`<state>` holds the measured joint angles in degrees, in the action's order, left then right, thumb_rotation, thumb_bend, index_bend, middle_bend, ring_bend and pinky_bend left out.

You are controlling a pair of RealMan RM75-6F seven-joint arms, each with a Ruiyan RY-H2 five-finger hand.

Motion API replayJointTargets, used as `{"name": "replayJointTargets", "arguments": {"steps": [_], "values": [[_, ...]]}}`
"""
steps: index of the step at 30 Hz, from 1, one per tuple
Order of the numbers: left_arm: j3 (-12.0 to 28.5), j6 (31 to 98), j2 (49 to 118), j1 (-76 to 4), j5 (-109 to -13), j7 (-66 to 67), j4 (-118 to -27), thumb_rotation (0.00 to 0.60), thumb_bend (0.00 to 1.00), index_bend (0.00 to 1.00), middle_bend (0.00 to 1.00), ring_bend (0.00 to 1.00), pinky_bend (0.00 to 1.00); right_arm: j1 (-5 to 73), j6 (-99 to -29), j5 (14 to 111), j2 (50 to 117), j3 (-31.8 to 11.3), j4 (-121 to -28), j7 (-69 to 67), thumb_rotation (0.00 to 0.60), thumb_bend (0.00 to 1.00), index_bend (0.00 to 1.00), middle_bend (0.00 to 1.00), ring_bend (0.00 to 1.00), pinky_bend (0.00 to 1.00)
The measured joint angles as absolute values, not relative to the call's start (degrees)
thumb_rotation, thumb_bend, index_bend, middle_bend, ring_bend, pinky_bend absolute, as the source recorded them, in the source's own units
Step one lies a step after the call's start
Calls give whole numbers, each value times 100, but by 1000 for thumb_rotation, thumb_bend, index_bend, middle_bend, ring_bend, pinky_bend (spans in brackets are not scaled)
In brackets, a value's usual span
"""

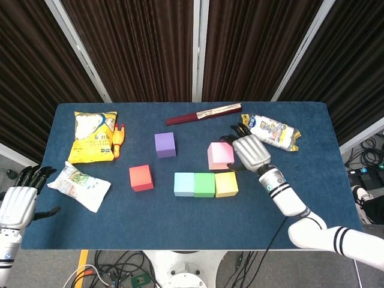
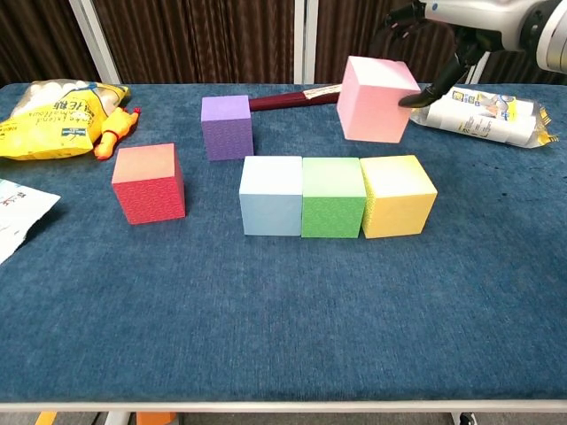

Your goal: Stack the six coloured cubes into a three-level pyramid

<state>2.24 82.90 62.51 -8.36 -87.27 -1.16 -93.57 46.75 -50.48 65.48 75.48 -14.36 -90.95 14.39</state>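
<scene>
Right hand (image 1: 251, 151) clamps the pink cube (image 2: 376, 98), upper right; next, seat it over the green–yellow seam.

Blue cloth-covered table (image 1: 312, 198). On it, a touching row: pale blue cube (image 1: 184, 184), green cube (image 1: 204, 185), yellow cube (image 1: 226, 184). Red cube (image 1: 140, 177) apart to their left; purple cube (image 1: 165, 144) behind. Far edge: dark red folded fan (image 1: 204, 113). Left side: yellow snack bag (image 1: 92, 135), orange toy (image 1: 118, 139) just beside it, white packet (image 1: 79, 185). Right: white-and-yellow packet (image 1: 275, 131).
</scene>
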Motion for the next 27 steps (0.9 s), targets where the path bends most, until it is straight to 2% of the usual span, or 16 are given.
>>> {"name": "replayJointTargets", "arguments": {"steps": [11, 19, 27], "values": [[237, 8247, 6274, -903, -8778, -124, -9347, 600, 0, 166, 131, 58, 81, 4997, -5159, 5844, 7656, -1458, -10085, 2374, 600, 236, 264, 458, 96, 0], [221, 8246, 6317, -906, -8790, -219, -9254, 600, 0, 166, 131, 58, 81, 5221, -5620, 5160, 7934, -1369, -10549, 3156, 600, 221, 263, 457, 96, 0], [211, 8228, 6363, -930, -8819, -302, -9165, 600, 0, 166, 131, 58, 80, 5249, -5978, 4873, 8055, -1223, -10816, 3449, 600, 213, 262, 457, 96, 0]]}}
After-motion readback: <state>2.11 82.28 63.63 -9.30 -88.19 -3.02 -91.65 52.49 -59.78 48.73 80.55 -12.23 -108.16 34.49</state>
